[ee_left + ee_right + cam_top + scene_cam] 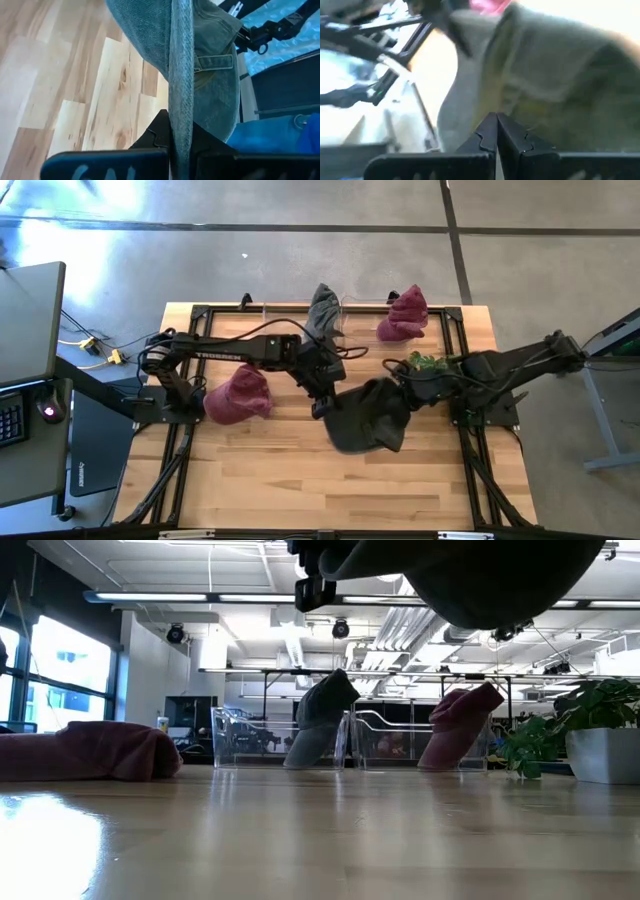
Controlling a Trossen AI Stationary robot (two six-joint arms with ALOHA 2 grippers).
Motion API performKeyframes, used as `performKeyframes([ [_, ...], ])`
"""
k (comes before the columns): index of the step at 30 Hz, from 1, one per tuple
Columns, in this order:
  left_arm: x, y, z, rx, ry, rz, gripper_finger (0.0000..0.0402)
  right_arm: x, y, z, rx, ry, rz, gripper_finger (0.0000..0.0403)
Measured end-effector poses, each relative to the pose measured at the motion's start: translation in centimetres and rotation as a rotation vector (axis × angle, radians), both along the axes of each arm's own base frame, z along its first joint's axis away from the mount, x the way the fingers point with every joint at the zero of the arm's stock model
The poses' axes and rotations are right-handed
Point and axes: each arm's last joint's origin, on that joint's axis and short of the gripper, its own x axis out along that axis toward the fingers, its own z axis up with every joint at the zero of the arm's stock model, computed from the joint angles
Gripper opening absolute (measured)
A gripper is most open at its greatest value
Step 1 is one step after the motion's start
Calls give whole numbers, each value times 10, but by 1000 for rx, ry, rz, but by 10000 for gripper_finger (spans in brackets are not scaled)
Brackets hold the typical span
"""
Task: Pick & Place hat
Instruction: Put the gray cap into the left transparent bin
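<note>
A dark grey hat point(366, 420) hangs in the air over the table's middle, between my two grippers. My left gripper point(325, 406) is shut on its left side and my right gripper point(405, 393) on its right side. In the low view the hat point(480, 580) shows at the top, clear of the tabletop. A maroon hat point(238, 394) lies flat on the table at the left. A grey hat point(322, 308) and another maroon hat point(404, 314) stand upright at the far edge by clear bins point(385, 736). My left gripper pinches an edge of the hat point(180, 107) between its two fingers; the edge runs up out of the shut fingers as a narrow fold of cloth. The fingers slant downward from the table's left. The hat is lifted clear of the table. My right gripper pinches the hat's cloth on its right side point(520, 107) between its two fingers, coming slanting down from the table's right. Which part of the hat this is I cannot tell. The hat hangs clear of the table.
A potted plant point(427, 363) stands just behind my right gripper, near the far right. Black frame rails point(470, 450) run along the table's sides. Bare wood lies toward the near edge point(320, 490).
</note>
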Motion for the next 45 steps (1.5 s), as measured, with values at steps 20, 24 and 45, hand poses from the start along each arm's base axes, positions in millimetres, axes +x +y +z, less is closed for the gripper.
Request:
performKeyframes([
  [20,1,-19,1,17,-36,-85,0,8,-11,-7,-45,4,-174,1],
  [24,0,-19,1,17,-23,-68,0,-7,-8,-2,53,32,-137,1],
  [45,-6,-18,1,21,25,-51,0,-4,23,-25,-17,306,1,4],
])
